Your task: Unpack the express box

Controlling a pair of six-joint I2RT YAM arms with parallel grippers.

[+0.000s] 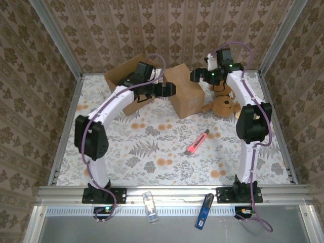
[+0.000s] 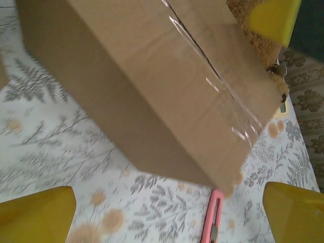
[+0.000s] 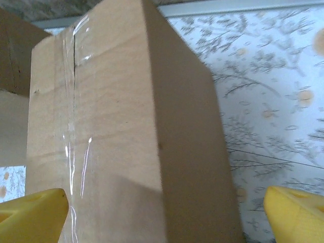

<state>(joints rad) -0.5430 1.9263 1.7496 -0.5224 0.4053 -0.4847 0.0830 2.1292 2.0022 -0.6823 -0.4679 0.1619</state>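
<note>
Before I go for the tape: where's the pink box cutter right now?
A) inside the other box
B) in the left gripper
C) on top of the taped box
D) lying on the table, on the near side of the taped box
D: the pink box cutter lies flat on the table, on the near side of the taped box, with nothing holding it.

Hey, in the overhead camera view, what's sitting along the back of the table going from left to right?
Far-left cardboard box → taped cardboard box → teddy bear.
</note>
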